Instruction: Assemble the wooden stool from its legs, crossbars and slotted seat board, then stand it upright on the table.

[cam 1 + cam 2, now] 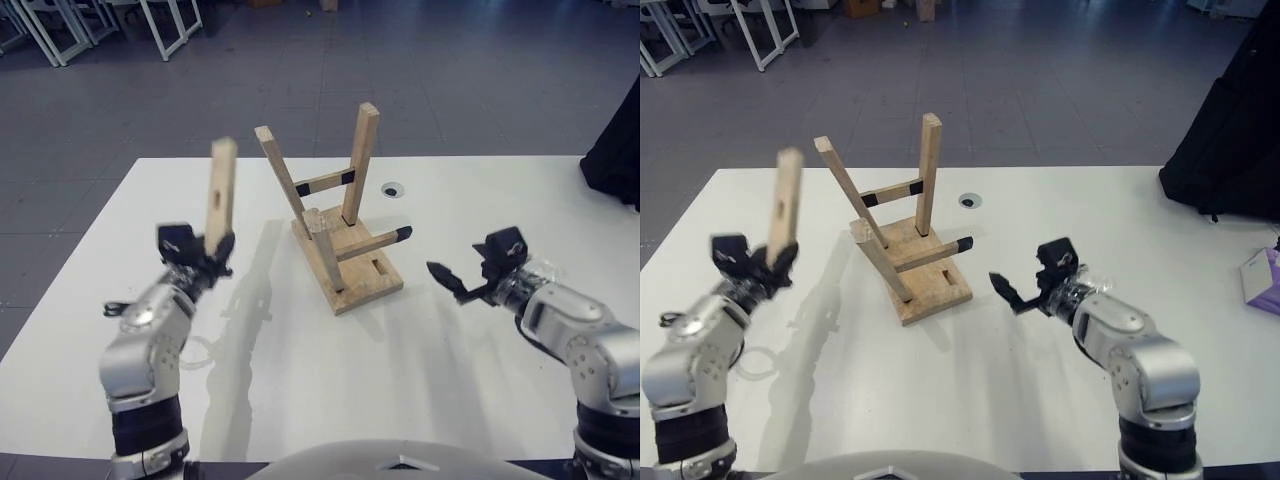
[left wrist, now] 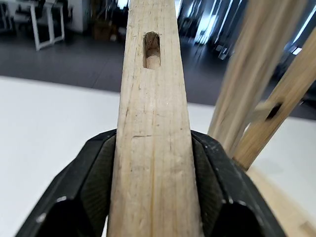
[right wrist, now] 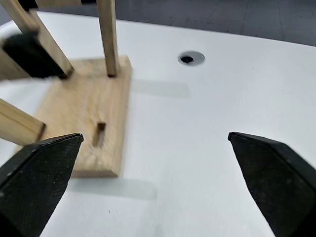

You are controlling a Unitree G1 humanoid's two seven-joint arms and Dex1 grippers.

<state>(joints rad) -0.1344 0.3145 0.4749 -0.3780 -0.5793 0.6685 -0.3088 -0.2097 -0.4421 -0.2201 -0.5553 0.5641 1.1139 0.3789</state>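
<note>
Left fingers (image 2: 96, 183) clamp tight on a loose leg (image 1: 222, 190), and the left gripper (image 1: 207, 258) holds it upright above the left side of the table (image 1: 450, 390), mortise (image 2: 151, 49) facing the wrist camera. Right fingers (image 3: 42, 165) are spread wide with nothing between them, the right gripper (image 1: 470, 265) hovering low, near the board (image 1: 360, 275) on its right. The board lies flat mid-table with three legs (image 1: 360, 160) standing in it, leaning. One black-tipped crossbar joins two of them, another juts from the third with its far end free, and one slot (image 3: 100, 134) sits open on the right gripper's side.
</note>
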